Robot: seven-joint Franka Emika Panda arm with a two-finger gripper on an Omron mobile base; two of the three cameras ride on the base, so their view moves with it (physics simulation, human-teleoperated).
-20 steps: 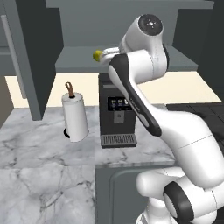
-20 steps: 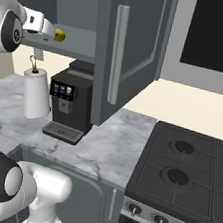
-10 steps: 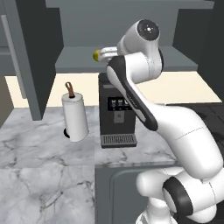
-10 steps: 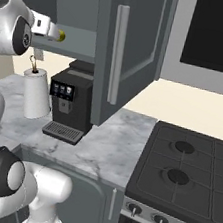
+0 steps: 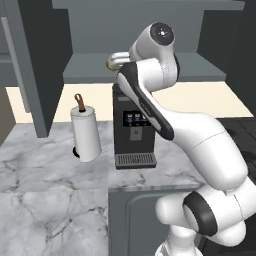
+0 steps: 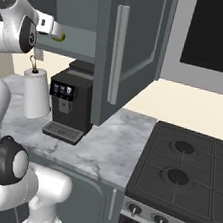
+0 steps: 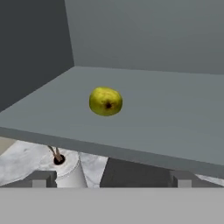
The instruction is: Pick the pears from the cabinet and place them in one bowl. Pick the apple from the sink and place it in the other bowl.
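Grey marble bench [image 5: 45,170] fills the lower left of the left base view; a dark grey cabinet [image 5: 150,35] hangs above it, doors swung open, plain grey shelf [image 7: 166,109] bare except for one fruit.

Yellow-green pear [image 7: 106,101] sits on that shelf, left of centre in the hand view, dark stem end facing the camera. Same pear shows as a small yellow-green spot at the shelf's front edge, upper centre of the left base view [image 5: 108,64], and at upper left of the right base view [image 6: 59,37].

Gripper [image 7: 109,177] is raised to shelf height, in front of the shelf's front edge and pointed at the pear. Its two dark fingertips [image 7: 41,178] stand wide apart at the bottom of the hand view, nothing between them: jaws open, empty. Pear lies well beyond the tips, not touched.

Arm rises from lower right of the left base view and bends back over the bench, its wrist at the shelf edge just beside the pear.

On the bench below the shelf: white paper towel roll [image 5: 85,132] upright on a holder with a brown loop on top, left of centre in the left base view. Black coffee machine [image 5: 134,127] stands just right of it, small lit panel on its front, grille tray at its foot.

Right base view: black stove [image 6: 185,175] with round burners at lower right, knobs along its front edge. Open cabinet door [image 6: 125,50] with a long pale handle stands at centre.
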